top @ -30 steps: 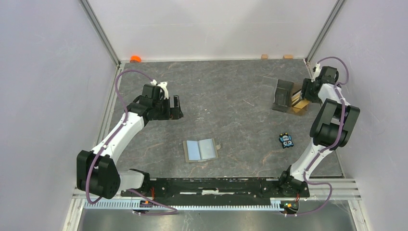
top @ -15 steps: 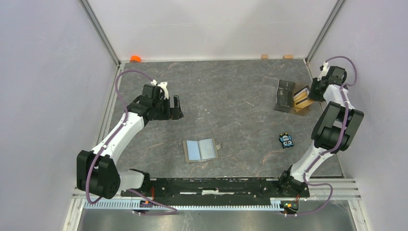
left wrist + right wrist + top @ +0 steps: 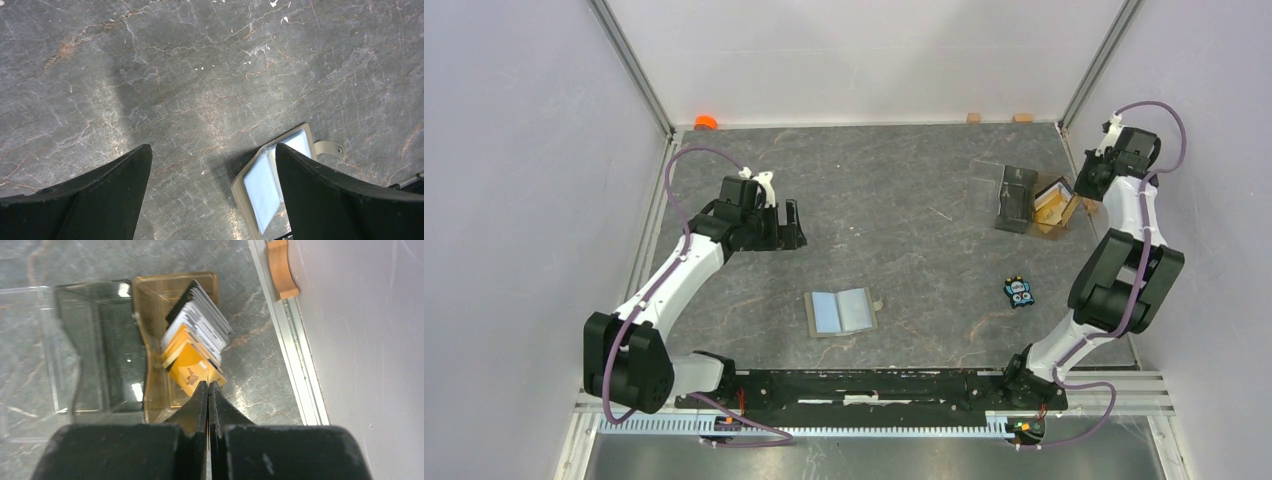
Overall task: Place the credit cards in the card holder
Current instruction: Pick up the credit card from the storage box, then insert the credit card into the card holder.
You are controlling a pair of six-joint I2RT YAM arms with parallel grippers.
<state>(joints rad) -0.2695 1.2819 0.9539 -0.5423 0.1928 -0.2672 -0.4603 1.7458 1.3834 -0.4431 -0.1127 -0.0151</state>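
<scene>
Pale walls [image 3: 514,200] enclose the grey veined table [image 3: 894,200]; left claw [image 3: 212,150] wide, right claw [image 3: 207,386] closed

Credit cards [image 3: 192,371]: stack standing on edge, tilted, in the amber compartment of the clear box [image 3: 95,355], far right. Front card orange-yellow, grey-white ones and a black one behind. Card holder [image 3: 842,311]: olive, lying open flat near centre-front, pale blue inside up, tab pointing right. Well apart from the cards.
</scene>
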